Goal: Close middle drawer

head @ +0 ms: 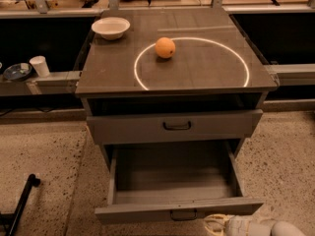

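The middle drawer (147, 211) of the grey cabinet (123, 77) is pulled far out; its deep box is empty and its low front panel carries a small black handle (183, 215). My white gripper (220, 224) is at the bottom edge of the view, just below and right of the handle, close to the front panel. I cannot tell whether it touches the panel. The top drawer (128, 128) above stands slightly ajar. The lowest drawer is hidden under the open one.
An orange (165, 47) lies inside a white ring on the cabinet top, with a white bowl (110, 27) at the back left. A white cup (39, 65) and a dark dish (17, 72) sit on a ledge at left. A black pole (20, 205) lies on the speckled floor.
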Tool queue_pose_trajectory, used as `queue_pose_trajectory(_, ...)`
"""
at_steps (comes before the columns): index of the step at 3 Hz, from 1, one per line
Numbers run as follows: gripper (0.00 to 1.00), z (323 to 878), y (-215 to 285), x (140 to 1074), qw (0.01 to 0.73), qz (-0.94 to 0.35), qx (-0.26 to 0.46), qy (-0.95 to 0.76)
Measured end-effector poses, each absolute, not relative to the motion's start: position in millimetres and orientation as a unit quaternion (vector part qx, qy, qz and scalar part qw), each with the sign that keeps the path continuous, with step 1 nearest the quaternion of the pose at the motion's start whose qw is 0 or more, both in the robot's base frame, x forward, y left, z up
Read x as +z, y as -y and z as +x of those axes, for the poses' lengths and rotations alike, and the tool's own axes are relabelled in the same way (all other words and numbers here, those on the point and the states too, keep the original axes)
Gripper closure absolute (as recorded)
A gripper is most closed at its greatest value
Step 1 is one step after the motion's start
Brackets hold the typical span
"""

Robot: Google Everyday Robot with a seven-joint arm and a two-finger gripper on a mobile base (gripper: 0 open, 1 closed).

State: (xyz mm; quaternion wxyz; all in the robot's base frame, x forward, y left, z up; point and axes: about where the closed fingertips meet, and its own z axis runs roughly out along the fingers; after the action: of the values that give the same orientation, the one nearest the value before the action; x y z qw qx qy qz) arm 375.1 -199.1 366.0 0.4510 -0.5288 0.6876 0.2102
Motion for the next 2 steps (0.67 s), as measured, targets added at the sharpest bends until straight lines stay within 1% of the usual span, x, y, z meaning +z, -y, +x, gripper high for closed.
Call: queue_pose_trajectory(2, 1.00, 408, 175, 364, 0.490, -0.504, 0.198, -0.683)
